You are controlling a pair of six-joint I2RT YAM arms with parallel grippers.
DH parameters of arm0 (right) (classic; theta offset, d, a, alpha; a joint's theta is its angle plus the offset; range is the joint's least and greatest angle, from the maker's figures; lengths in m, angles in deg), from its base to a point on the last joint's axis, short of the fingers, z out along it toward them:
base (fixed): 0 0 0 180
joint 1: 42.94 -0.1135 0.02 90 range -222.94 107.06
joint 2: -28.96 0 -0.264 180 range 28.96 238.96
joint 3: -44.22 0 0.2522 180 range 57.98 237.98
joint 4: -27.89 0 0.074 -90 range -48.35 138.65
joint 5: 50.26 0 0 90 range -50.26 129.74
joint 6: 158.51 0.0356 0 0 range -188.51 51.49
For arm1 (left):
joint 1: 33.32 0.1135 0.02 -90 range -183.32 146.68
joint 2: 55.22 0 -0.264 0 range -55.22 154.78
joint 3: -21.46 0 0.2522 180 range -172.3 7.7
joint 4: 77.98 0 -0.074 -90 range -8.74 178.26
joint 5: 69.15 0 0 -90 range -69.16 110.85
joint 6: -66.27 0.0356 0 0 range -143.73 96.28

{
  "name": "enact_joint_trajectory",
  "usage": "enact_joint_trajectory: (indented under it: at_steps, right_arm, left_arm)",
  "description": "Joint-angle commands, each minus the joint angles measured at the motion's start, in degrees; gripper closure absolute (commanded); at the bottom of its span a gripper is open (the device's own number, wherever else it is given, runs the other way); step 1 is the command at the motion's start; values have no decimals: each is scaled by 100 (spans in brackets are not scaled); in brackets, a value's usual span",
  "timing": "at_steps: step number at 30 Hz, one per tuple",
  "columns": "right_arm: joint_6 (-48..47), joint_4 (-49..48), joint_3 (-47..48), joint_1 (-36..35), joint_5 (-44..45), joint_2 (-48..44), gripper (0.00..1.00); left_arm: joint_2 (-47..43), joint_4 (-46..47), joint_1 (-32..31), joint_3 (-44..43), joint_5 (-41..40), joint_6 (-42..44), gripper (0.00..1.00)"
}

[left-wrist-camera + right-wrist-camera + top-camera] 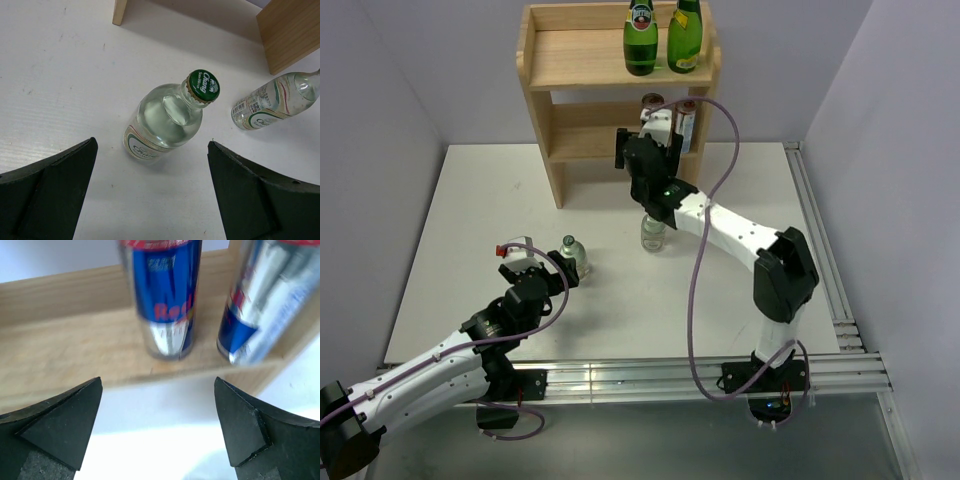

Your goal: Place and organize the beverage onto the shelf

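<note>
The shelf point(570, 60) stands at the far side of the counter point(490, 200). Two green bottles point(641, 45) are on its top tier, and two cans point(162, 295) stand side by side at the right end of the middle tier. The right end effector point(157, 385) is just in front of those cans with its fingers apart and nothing between them, so the cans look done. Two clear drinks are not on the shelf yet. One bottle point(165, 120) with a green cap stands on the counter to the left. The left end effector point(150, 150) is close to it, fingers wide apart, one on each side, not touching the glass. The second bottle point(653, 232) stands nearer the shelf, partly hidden by the right arm. The step in hand looks like picking up the second bottle. Next, the right end effector likely has to move down until the bottle sits well between its fingers. Then it must close on the body, lift straight up — the bottle is tall and could tip — and carry it to a free spot on the shelf.
</note>
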Motion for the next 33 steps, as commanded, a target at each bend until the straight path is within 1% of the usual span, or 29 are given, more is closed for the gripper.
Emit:
enact_joint_trajectory:
  at_steps: [1, 2, 4, 6, 8, 9, 10, 11, 14, 15, 17, 20, 23, 28, 33]
  right_arm:
    - [139, -468, -414, -290, 388, -784, 0]
    - [183, -443, -528, -456, 468, -1037, 0]
    - [341, -442, -1002, -633, 573, -1319, 0]
    - [481, -434, -1582, -905, 767, -1803, 0]
    - [859, -294, -1977, -1064, 846, -2267, 0]
    - [982, -232, -2353, -1169, 881, -2401, 0]
    - [1323, -127, -2531, -1239, 916, -2637, 0]
    - [1448, -13, -2916, -1292, 899, -2726, 0]
    - [1949, -2, -3498, -1424, 742, -2929, 0]
    - [2037, -20, -3822, -1425, 610, -2929, 0]
    - [2345, -46, -4148, -1425, 469, -2790, 0]
    - [2609, -300, -4387, -1390, 109, -2491, 0]
    - [2776, -380, -4335, -1346, -94, -2078, 0]
    - [2776, -504, -4098, -1223, -200, -1358, 0]
    - [2741, -697, -3878, -942, -287, -926, 0]
  left_arm:
    - [23, 142, -18, 24, -129, 30, 1]
    - [14, 142, -18, 24, -120, 21, 1]
    - [14, 133, -18, 15, -129, 21, 1]
    - [14, 133, -18, 15, -120, 21, 1]
    - [14, 124, -18, 24, -129, 21, 1]
    - [6, 142, -18, 24, -120, 39, 1]
    - [6, 142, -18, 24, -112, 21, 1]
    - [6, 133, -18, 32, -120, 30, 1]
    - [-3, 142, -18, 32, -103, 30, 1]
    - [-3, 151, -18, 32, -94, 30, 1]
    - [-3, 151, -18, 32, -94, 21, 1]
    - [-12, 124, -18, 32, -111, 4, 1]
    - [-30, 115, -18, 41, -120, 4, 1]
    - [-65, 98, -18, 50, -112, -5, 1]
    - [-47, 115, -18, 50, -103, 4, 1]
